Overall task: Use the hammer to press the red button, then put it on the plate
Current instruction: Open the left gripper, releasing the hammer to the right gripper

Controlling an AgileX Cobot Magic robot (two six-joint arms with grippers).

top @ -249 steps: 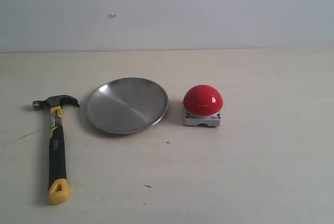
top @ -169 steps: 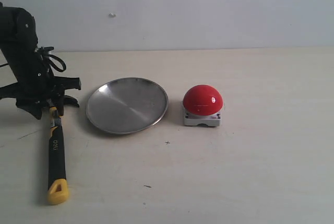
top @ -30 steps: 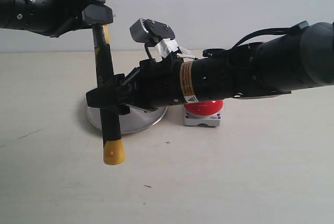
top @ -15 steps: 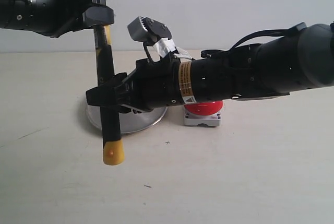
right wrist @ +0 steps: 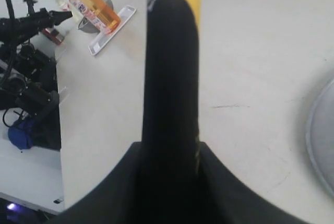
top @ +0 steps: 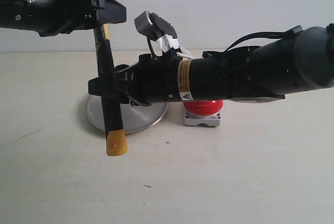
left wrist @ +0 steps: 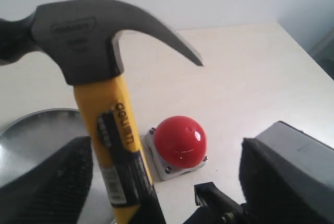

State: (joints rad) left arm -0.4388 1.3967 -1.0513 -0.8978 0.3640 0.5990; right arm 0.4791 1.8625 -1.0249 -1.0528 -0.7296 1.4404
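The hammer [top: 104,57] hangs nearly upright in the air over the left rim of the plate [top: 142,117], head up and yellow end [top: 116,144] down. My right gripper [top: 110,89] reaches across from the right and is shut on the black handle [right wrist: 172,78]. My left gripper [top: 107,11] is up at the hammer's neck, open; its fingers [left wrist: 49,179] stand wide apart with the yellow neck [left wrist: 112,130] between them. The red button [top: 204,108] sits right of the plate, mostly hidden behind my right arm. It shows fully in the left wrist view, red button [left wrist: 180,140] beside the plate [left wrist: 36,132].
My right arm [top: 245,75] is held well above the table, in front of the plate and the button. An orange bottle [right wrist: 93,6] and a white tray stand far off on the tabletop. Black equipment and cables [right wrist: 26,83] sit beyond the table's edge.
My left gripper has opened off the hammer's neck. The hammer, held by my right gripper, has tipped slightly, its yellow end swinging a little to the right.
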